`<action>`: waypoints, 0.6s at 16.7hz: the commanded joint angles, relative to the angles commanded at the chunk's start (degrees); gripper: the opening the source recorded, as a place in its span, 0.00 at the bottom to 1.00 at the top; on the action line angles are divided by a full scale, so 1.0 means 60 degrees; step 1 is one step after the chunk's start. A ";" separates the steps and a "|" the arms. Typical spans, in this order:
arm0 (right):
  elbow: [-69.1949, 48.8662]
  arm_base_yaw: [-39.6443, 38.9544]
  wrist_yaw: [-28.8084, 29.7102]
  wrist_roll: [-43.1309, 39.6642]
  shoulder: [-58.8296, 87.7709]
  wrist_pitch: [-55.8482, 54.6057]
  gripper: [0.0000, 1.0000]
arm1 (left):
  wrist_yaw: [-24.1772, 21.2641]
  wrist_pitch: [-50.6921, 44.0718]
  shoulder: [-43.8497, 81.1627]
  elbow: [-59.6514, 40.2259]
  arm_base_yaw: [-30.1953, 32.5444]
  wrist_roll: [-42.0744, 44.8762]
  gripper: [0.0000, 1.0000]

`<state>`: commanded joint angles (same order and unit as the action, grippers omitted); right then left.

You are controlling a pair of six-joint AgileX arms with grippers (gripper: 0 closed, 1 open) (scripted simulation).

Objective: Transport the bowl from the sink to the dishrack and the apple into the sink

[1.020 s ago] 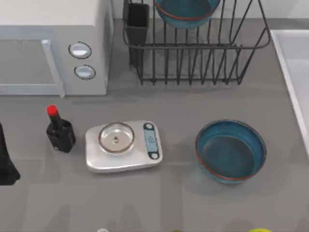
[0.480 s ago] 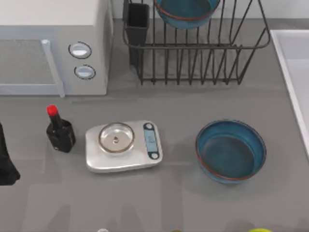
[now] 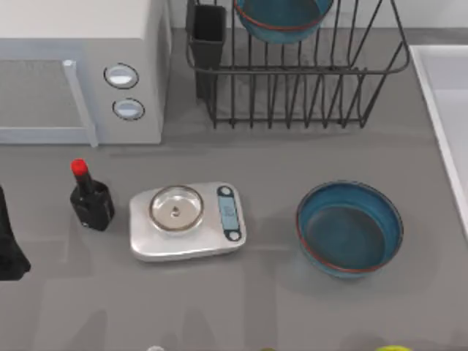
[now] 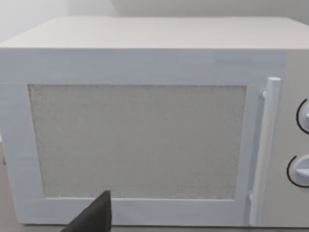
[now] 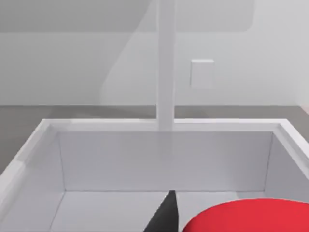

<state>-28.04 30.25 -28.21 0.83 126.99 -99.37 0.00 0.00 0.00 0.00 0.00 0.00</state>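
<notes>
Seen from above, a grey tabletop (image 3: 256, 292) holds, from left to right, these things. At the far left edge sits the dark tip of the left arm's tool (image 3: 9, 245), parked; its wrist camera faces the door of a white microwave (image 3: 80, 66), and whether its fingers are apart or together cannot be told. Next comes a black bottle (image 3: 91, 201) with a red cap, then a silver kitchen scale (image 3: 186, 221). Behind the scale, toward the back, stands the dishrack (image 3: 296, 80), with a teal-blue bowl in the rack (image 3: 281, 18) sitting upright, its open side facing up. A second, matching bowl on the tabletop (image 3: 349, 228) rests upright right of the scale, mouth facing up. Being round, neither bowl has a long axis. At the far right edge is the white rim of the sink (image 3: 439, 110).

The right wrist camera looks down into the white basin, where the apple (image 5: 246, 216) appears as a red rounded shape close beneath the camera, beside a dark fingertip (image 5: 164, 217) of the right tool. Whether that tool is clamped on the apple or has let go cannot be told.

Judged from this, the bowl's move to the rack looks done. The apple is over or in the sink, so that step seems nearly finished or just complete.
</notes>
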 joint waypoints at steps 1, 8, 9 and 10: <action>0.0000 0.0000 0.0000 0.0000 0.0000 0.0000 0.53 | 0.0000 0.0000 0.0000 0.0000 0.0000 0.0000 1.00; 0.0000 0.0000 0.0000 0.0000 0.0000 0.0000 1.00 | 0.0000 0.0000 0.0000 0.0000 0.0000 0.0000 1.00; 0.0000 0.0000 0.0000 0.0000 0.0000 0.0000 1.00 | 0.0000 0.0000 0.0000 0.0000 0.0000 0.0000 1.00; 0.0000 0.0000 0.0000 0.0000 0.0000 0.0000 1.00 | 0.0000 0.0000 0.0000 0.0000 0.0000 0.0000 1.00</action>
<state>-28.04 30.25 -28.21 0.83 126.99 -99.37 0.00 0.00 0.00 0.00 0.00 0.00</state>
